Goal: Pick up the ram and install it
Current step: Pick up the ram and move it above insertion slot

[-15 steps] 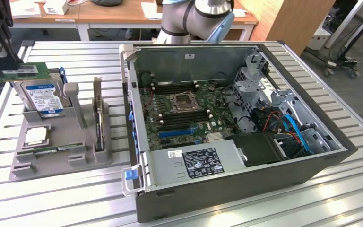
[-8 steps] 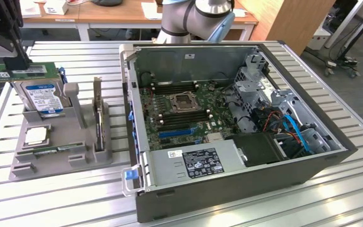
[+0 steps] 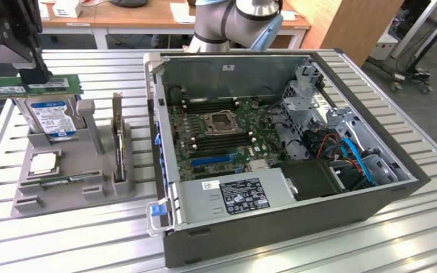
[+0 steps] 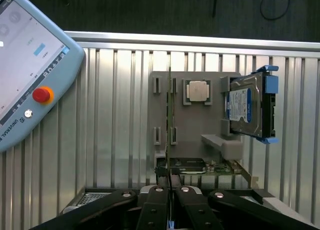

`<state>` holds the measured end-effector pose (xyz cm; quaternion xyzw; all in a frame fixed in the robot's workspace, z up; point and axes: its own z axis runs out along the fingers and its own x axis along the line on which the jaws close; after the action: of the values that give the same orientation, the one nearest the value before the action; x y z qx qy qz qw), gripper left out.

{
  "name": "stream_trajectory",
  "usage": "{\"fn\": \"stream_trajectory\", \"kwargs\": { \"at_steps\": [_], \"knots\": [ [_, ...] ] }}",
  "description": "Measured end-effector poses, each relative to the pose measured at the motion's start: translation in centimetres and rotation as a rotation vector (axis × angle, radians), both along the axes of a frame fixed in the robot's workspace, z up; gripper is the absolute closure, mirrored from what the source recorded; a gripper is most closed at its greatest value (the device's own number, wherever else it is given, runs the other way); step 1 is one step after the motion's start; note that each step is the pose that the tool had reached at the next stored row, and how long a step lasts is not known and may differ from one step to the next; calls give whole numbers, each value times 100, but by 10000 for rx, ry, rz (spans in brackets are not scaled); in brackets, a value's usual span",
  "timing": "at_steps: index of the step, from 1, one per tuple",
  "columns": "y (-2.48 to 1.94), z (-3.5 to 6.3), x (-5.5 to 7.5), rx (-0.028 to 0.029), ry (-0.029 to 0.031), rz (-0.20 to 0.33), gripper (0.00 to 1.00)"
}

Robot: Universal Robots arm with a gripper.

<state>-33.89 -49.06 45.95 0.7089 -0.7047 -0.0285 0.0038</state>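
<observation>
one ram [image 3: 59, 85] is pinched between the gripper's [image 3: 36, 77] closed fingers [image 4: 155, 205], its long axis level, the computer case [image 3: 279, 227] toward the exterior view's right.

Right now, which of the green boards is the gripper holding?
The ram, the long green stick clamped level in the gripper. The expansion card stands upright in the gray holder, untouched.

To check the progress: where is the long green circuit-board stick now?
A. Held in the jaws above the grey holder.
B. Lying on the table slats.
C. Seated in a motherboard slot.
A: the jaws of the gripper are shut on the long green ram stick, level in the air over the grey plastic holder.
</observation>
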Motion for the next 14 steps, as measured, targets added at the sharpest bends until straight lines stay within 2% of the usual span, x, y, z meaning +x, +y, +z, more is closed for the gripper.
{"fn": "stream_trajectory", "kwargs": {
  "at_steps": [14],
  "knots": [
    [0,-6,261,-1,0,0,89]
  ]
}}
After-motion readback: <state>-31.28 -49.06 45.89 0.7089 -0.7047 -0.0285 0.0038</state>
